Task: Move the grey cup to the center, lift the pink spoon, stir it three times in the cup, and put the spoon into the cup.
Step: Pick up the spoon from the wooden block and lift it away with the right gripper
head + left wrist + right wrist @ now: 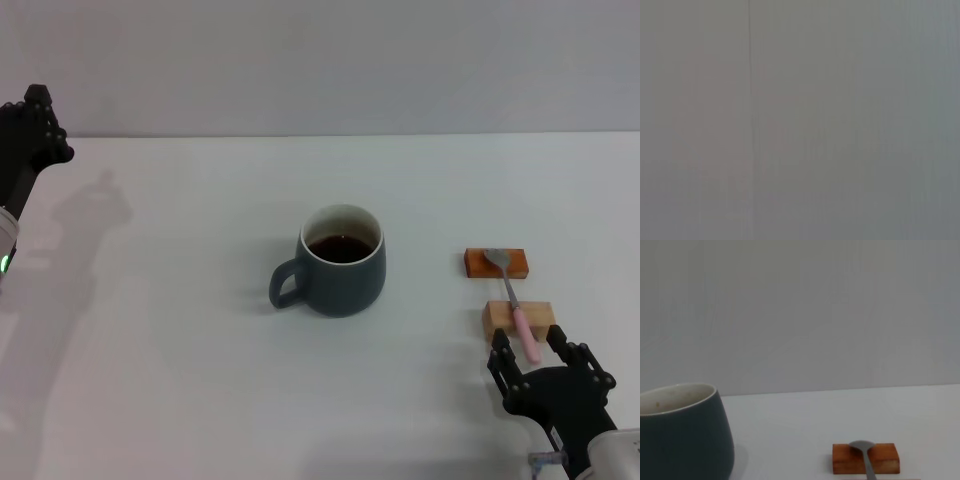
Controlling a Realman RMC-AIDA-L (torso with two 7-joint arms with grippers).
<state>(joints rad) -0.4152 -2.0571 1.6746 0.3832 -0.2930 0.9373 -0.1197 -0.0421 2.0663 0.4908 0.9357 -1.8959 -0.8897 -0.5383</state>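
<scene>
The grey cup [342,262] stands near the middle of the white table, its handle toward my left and dark liquid inside; the right wrist view shows it as well [685,437]. The pink spoon [514,302] lies across two small blocks on the right, with its silver bowl [862,445] on the far block and its pink handle pointing at me. My right gripper [527,345] is low at the front right and open, one finger on each side of the handle's near end. My left gripper [36,125] hangs raised at the far left edge, far from the cup.
The spoon rests on an orange block [496,263] and a pale wooden block [519,318]; the orange block [866,459] also appears in the right wrist view. A plain grey wall runs behind the table. The left wrist view holds only blank grey.
</scene>
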